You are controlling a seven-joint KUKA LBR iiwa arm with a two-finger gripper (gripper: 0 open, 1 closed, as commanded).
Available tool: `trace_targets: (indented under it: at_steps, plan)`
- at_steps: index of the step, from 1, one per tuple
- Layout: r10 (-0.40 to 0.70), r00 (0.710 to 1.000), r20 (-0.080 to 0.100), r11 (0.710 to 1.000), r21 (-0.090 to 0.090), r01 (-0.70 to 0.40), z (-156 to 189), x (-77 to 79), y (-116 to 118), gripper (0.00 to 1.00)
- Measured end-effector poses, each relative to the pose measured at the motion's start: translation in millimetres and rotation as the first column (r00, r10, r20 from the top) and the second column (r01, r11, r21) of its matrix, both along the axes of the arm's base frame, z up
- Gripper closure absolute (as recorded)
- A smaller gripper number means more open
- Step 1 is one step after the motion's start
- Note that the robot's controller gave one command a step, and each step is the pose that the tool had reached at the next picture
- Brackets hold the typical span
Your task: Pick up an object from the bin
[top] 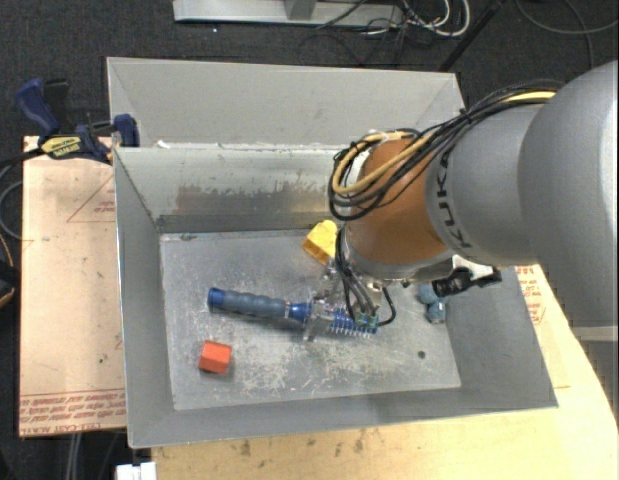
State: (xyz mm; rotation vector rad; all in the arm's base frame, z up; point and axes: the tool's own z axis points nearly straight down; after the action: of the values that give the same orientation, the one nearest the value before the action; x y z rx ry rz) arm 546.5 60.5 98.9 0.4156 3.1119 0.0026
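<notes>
Nearest to the camera, in the front left part of the grey bin (389, 373), lies a small orange-red cube (216, 358). It lies alone on the scratched floor, well apart from the other things.

A little farther in, about the middle of the floor, lies a brush (251, 305) with a blue handle. The handle points to the left and a little to the back. The head, with short blue bristles, is at the right end.

The gripper (334, 306) is low over this right end of the brush, just where the handle meets the head. Thin dark wires hang around it and cover the tip, so I cannot tell if the gripper is apart, together, or clamped on the brush. It looks to be touching the brush or very close to it, but which of these I also cannot tell.

To the right of the gripper, near the right wall, lies a small blue-grey piece (434, 311). Its shape is not clear.

Behind the gripper, toward the back wall, a yellow thing (321, 241) shows partly. Its right side is hidden by the orange cover (394, 213) of the wrist.

Yellow and black cables (361, 163) loop over this cover, and the thick grey arm (549, 198) reaches in from the right.
</notes>
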Motion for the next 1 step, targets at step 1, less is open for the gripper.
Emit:
trace_targets:
  at_steps: [1]
  plan:
    - [0.002,1.000,0.001,1.000,0.000,-0.002,39.3,0.8,0.3,1.00]
